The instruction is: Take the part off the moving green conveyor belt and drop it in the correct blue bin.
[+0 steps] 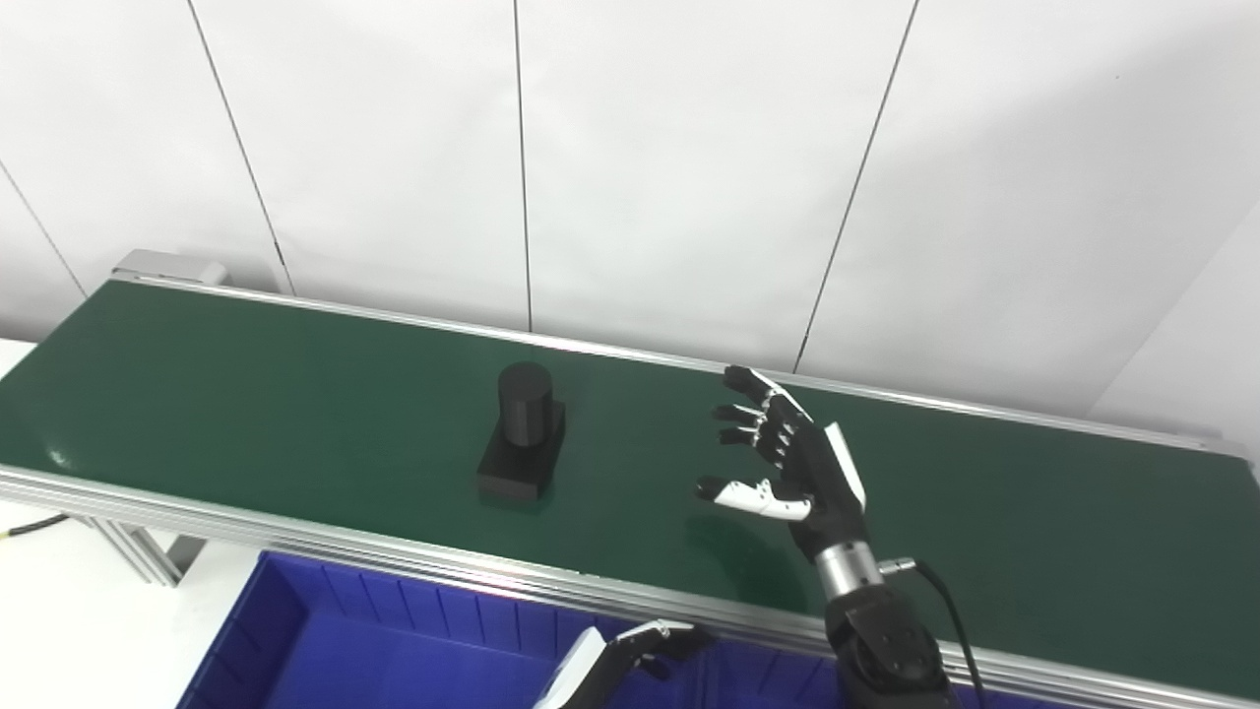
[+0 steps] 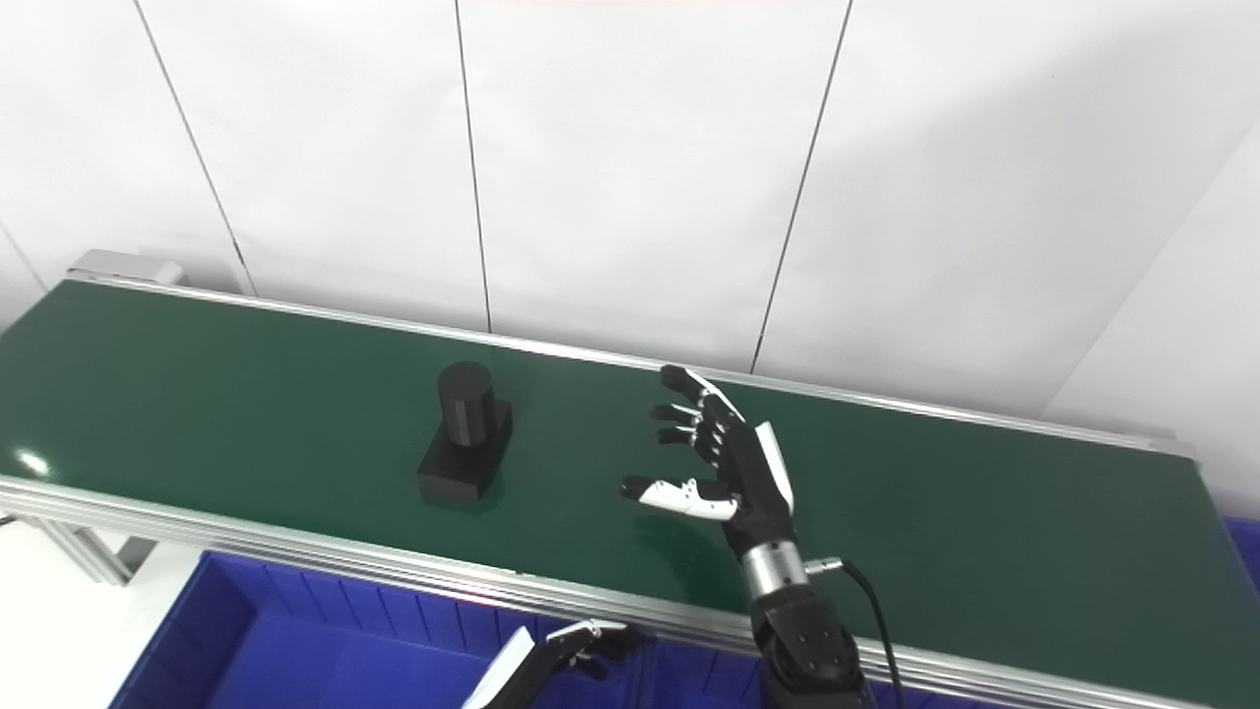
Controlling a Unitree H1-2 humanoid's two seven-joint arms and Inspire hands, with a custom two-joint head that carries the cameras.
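The black part, an upright cylinder on a block base, stands on the green conveyor belt well left of the right hand, the nearer hand, which hovers empty with fingers spread.

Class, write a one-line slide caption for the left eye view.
Open right hand waits above the green belt beside a black part.
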